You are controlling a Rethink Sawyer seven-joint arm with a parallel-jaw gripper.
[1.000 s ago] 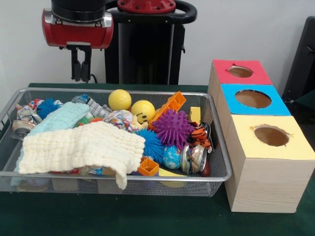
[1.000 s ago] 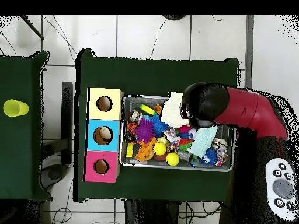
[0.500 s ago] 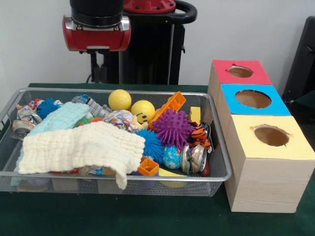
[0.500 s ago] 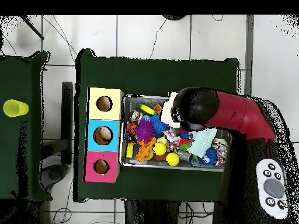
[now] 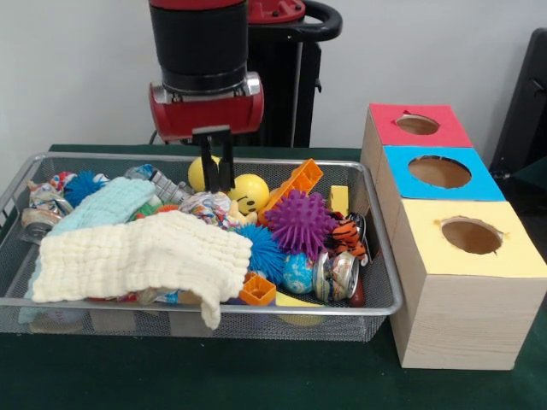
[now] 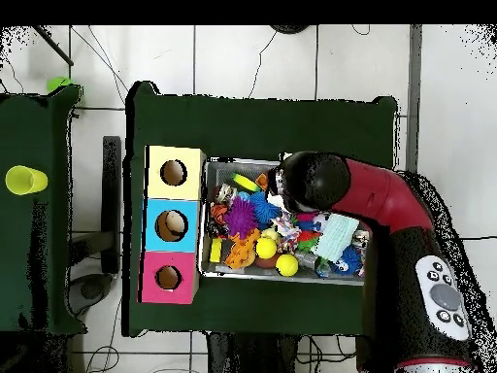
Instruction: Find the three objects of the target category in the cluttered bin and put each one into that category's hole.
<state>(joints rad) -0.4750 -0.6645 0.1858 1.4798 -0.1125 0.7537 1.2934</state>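
Since the earlier frames the arm has travelled over the near side of the bin (image 5: 376,303) toward its middle and has come lower, but the pincer (image 5: 217,171) still hangs high above the cream cloth. Its two dark fingers stand close to each other, nearly pressed together, and they hold nothing. The plain yellow ball (image 5: 202,173) lies at the far rim, partly behind the fingers, and the smiley ball (image 5: 249,193) lies just beside it, toward the box with three holes (image 5: 461,299). If balls are the target category, these should be light and smooth, so they may slip or roll; I would spread the fingers first and close across the widest part. The purple spiky ball (image 5: 299,222) near the middle looks soft and easier to hold.
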